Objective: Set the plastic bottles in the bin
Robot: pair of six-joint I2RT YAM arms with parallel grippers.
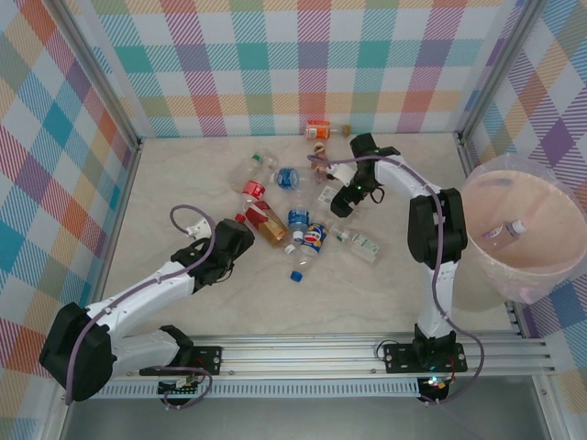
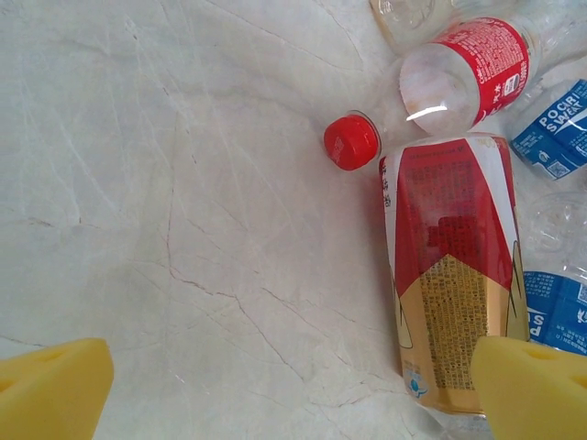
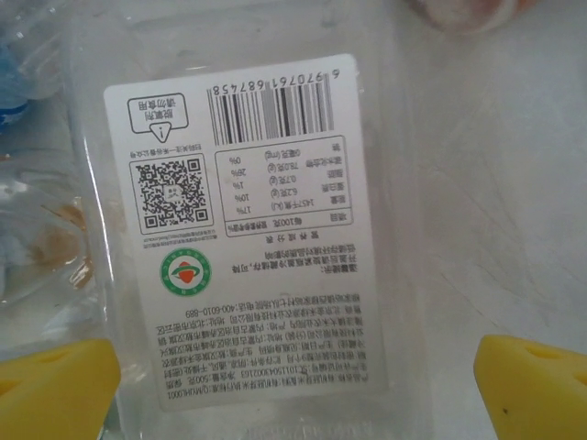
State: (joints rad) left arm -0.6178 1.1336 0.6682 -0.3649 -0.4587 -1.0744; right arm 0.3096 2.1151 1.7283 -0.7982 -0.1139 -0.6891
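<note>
- Marble-patterned tabletop [image 1: 183, 183], top view: the plastic bottles [image 1: 298, 220] lie scattered mid-table. The bin [image 1: 470, 197] stands at the right edge with one bottle [image 1: 510, 229] inside. The left gripper [image 1: 240, 236] is at the cluster's near-left side, the right gripper [image 1: 353, 191] over its far-right part.
- Left wrist view: the left gripper [image 2: 292, 390] is spread wide and holds nothing. One yellow pad [image 2: 532, 385] overlaps the end of a red-and-gold labelled bottle [image 2: 454, 293]; contact unclear.
- Right wrist view: the right gripper [image 3: 293, 385] is spread wide above a clear white-labelled bottle [image 3: 248, 229] that lies between its pads, ungripped.
</note>
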